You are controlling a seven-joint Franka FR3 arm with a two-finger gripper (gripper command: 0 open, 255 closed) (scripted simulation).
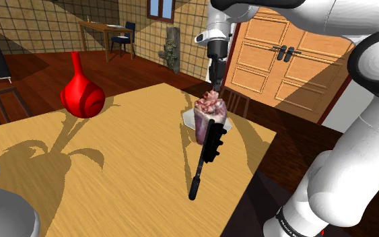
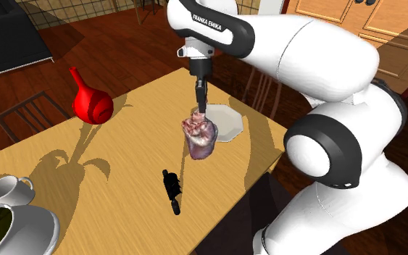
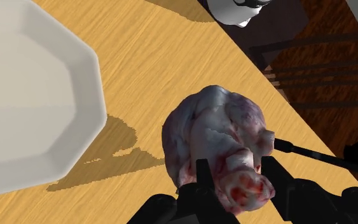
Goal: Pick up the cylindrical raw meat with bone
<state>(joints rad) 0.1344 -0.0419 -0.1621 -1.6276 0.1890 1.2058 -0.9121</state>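
Note:
A pinkish-purple lump of raw meat (image 1: 209, 118) (image 2: 200, 136) (image 3: 217, 137) with a bloody bone end hangs just above the wooden table (image 1: 114, 168) (image 2: 133, 156), beside a white plate (image 2: 228, 122) (image 3: 31, 95). My black gripper (image 1: 214, 93) (image 2: 201, 111) (image 3: 238, 181) comes straight down from above and is shut on the meat's upper end. In the wrist view both fingers (image 3: 203, 178) press against the bone end. The meat's shadow falls on the table next to the plate.
A long black tool (image 1: 205, 160) (image 2: 171, 191) lies near the table's edge below the meat. A red vase (image 1: 81, 94) (image 2: 90, 103) stands farther off. A white cup (image 2: 6, 190) and a dish (image 2: 28, 232) sit at one corner. Chairs stand around the table.

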